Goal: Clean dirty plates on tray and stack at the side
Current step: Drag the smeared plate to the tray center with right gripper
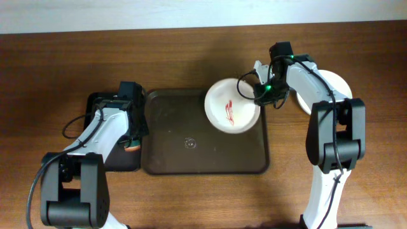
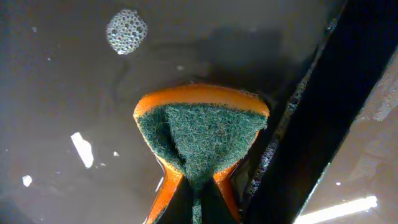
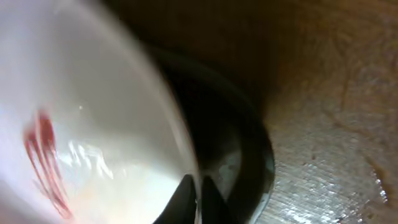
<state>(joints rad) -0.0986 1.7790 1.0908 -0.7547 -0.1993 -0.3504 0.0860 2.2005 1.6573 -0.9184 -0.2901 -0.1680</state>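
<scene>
The right gripper (image 1: 257,90) is pinched on the rim of the plate (image 1: 219,95) at the upper right of the tray (image 1: 172,162). The left gripper (image 2: 198,198) is clamped on a sponge (image 2: 199,130). Hold the plate steady, as the bite looks shallow, and press the sponge's green face flat onto the red smear (image 1: 229,112).

A white plate (image 1: 232,106) with a red smear sat over the upper-right corner of the dark brown tray (image 1: 172,149), mid-frame. A second plate (image 1: 336,81), also white, lay further right, off the tray.
</scene>
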